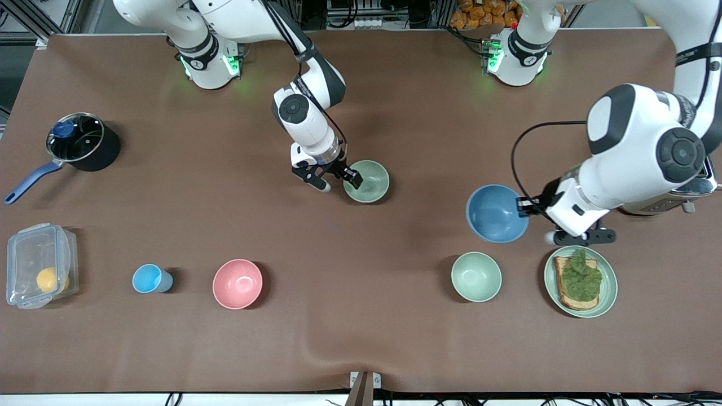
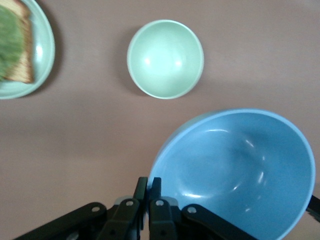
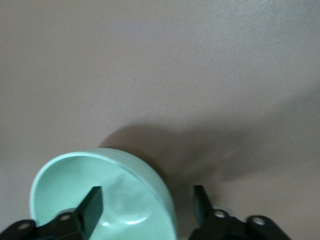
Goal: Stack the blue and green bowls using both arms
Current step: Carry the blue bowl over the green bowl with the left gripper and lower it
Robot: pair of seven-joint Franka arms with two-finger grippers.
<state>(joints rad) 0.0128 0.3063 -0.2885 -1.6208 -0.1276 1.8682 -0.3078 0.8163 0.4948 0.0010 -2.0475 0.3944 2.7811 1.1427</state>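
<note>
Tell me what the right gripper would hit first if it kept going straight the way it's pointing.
Probably the green bowl rim: the right gripper is open, straddling it, with bare table below.

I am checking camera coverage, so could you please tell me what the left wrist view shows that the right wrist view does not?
Only the left wrist view shows the blue bowl, its rim pinched by the shut left tool, with the mint-green bowl and the green plate carrying toast on the table past it. Only the right wrist view shows the green bowl, with the open right tool straddling its rim, one finger inside and one outside. Both share the brown table.
</note>
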